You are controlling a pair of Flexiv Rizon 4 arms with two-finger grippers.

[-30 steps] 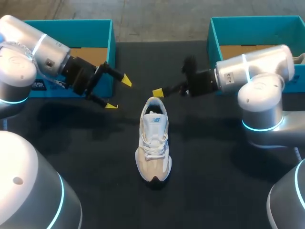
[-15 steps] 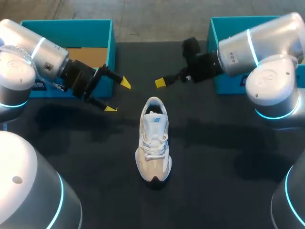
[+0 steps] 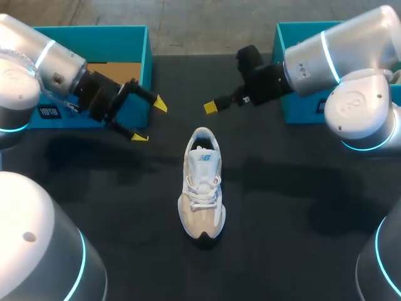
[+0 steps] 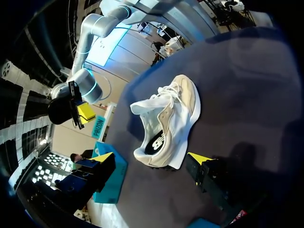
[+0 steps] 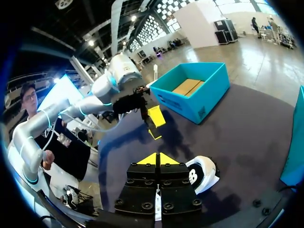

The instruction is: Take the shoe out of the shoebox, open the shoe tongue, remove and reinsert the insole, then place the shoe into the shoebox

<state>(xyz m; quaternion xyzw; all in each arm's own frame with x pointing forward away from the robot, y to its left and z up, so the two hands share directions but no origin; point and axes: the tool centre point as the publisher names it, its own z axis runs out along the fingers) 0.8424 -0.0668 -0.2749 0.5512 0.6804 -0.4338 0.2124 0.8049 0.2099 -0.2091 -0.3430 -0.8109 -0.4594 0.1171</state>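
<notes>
Surface: a black table [image 3: 282, 238] with both arms coming in over its far half.
Shoe: a white and beige sneaker [image 3: 202, 182] stands on its sole mid-table, toe near, heel far, laces still closed. It is outside both boxes, probably set there so either arm can reach the tongue.
Left gripper: the left gripper [image 3: 149, 120] hangs far-left of the heel, its fingers spread wide and holding nothing, backing away from the shoe.
Right gripper: the right gripper [image 3: 211, 108] is beyond the heel, fingers pressed together and empty.
Boxes: a teal shoebox [image 3: 106, 41] sits far left and another teal box [image 3: 294, 32] far right, both open.
Change: the right gripper has pulled up and away from the heel, and the left gripper has eased back leftward. The sneaker has not moved.
</notes>
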